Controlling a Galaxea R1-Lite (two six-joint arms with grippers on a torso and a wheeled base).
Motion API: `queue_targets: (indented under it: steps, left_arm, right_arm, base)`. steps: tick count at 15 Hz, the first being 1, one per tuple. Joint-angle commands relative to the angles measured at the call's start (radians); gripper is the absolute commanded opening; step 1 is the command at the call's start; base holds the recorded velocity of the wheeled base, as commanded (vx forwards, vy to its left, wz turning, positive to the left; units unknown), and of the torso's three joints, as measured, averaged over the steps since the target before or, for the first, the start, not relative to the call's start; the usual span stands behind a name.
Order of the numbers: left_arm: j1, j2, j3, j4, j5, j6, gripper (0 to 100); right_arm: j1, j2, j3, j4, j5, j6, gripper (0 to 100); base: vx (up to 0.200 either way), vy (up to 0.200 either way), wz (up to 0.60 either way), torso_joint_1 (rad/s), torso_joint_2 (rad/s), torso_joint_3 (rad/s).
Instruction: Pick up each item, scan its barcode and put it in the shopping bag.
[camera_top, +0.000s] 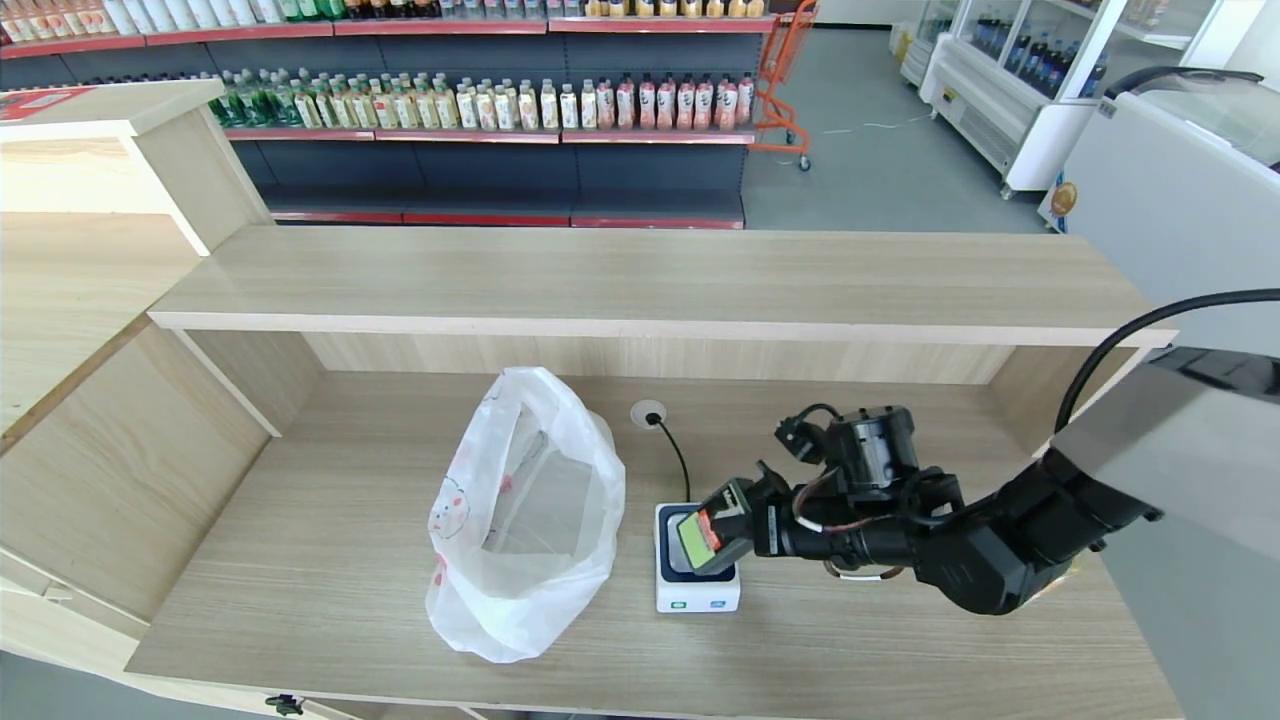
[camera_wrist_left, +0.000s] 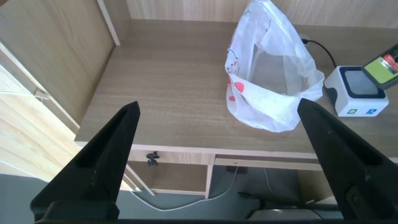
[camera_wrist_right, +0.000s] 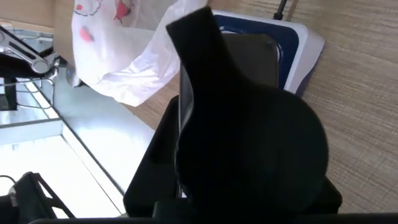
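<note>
My right gripper (camera_top: 712, 535) is shut on a small green packet with a red end (camera_top: 697, 537), holding it just above the white barcode scanner (camera_top: 697, 590) with its dark blue-rimmed window. In the left wrist view the packet (camera_wrist_left: 383, 67) hangs over the scanner (camera_wrist_left: 354, 93). The white shopping bag (camera_top: 525, 515) stands open on the counter just left of the scanner, also seen as the bag (camera_wrist_left: 272, 68). My left gripper (camera_wrist_left: 217, 162) is open, held off the counter's front edge, well away from the bag. In the right wrist view the scanner (camera_wrist_right: 292, 43) lies behind the dark finger (camera_wrist_right: 205, 56).
The scanner's black cable (camera_top: 675, 450) runs to a round hole (camera_top: 648, 411) at the back of the wooden counter (camera_top: 330, 560). A raised shelf (camera_top: 650, 280) walls the back. Store shelves of bottles (camera_top: 480, 105) and freezers (camera_top: 1180, 170) stand beyond.
</note>
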Motion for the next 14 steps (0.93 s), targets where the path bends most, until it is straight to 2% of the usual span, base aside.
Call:
queue_targets:
  steps: [1,4,6,11,12,14]
  left_arm:
    - [0.0,0.0,0.0,0.0,0.0,0.0,100]
    - [0.0,0.0,0.0,0.0,0.0,0.0,100]
    - [0.0,0.0,0.0,0.0,0.0,0.0,100]
    - [0.0,0.0,0.0,-0.002,0.0,0.005,100]
    - [0.0,0.0,0.0,0.0,0.0,0.003,100]
    - [0.0,0.0,0.0,0.0,0.0,0.003,100]
  right_arm:
    - [-0.015,-0.247,0.075,-0.003,-0.006,0.072,0]
    - [-0.079,-0.446,0.182,0.003,-0.006,-0.106,0]
    - [-0.138,-0.529,0.303,-0.001,-0.001,-0.293,0]
    - [-0.147,-0.649,0.428,0.017,0.0,-0.281,0]
    - [-0.144,-0.661,0.432,0.022,0.0,-0.233,0]
    - [-0.141,-0.67,0.428,0.022,0.0,-0.156,0]
  base:
    - [0.0,0.0,0.0,0.0,0.0,0.0]
    - [0.0,0.0,0.0,0.0,0.0,0.0]
    - [0.0,0.0,0.0,0.0,0.0,0.0]
    - [0.0,0.0,0.0,0.0,0.0,0.0]
    - [0.0,0.0,0.0,0.0,0.0,0.0]
    - [0.0,0.2,0.0,0.002,0.0,0.0]
